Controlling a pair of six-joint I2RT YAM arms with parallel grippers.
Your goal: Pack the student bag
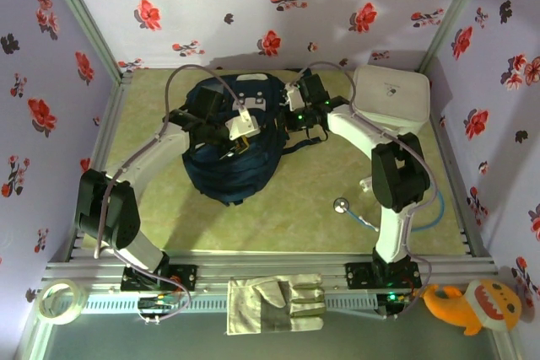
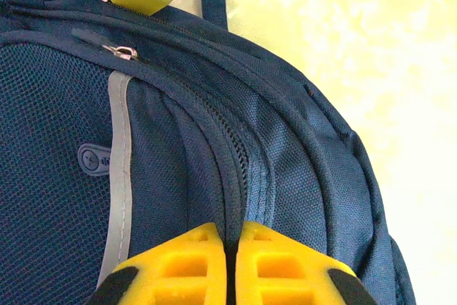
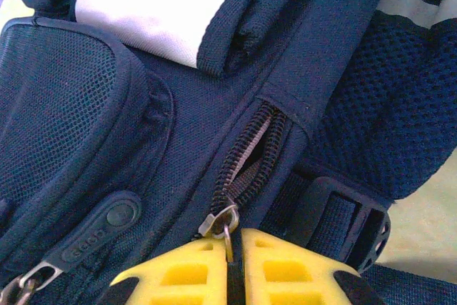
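Table [image 1: 295, 208]; arms [image 1: 156, 158] angled onto student bag [image 1: 224, 170]

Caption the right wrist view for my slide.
Right gripper pinching the zipper pull of a partly open zipper on the student bag.

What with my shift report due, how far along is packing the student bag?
Done: the student bag lies flat between the arms. In hand: the left claw pinches a seam on it while the right claw grips a zip pull; that zipper gapes only a short way. Left: opening it fully and loading; the white case and stethoscope lie outside the bag.
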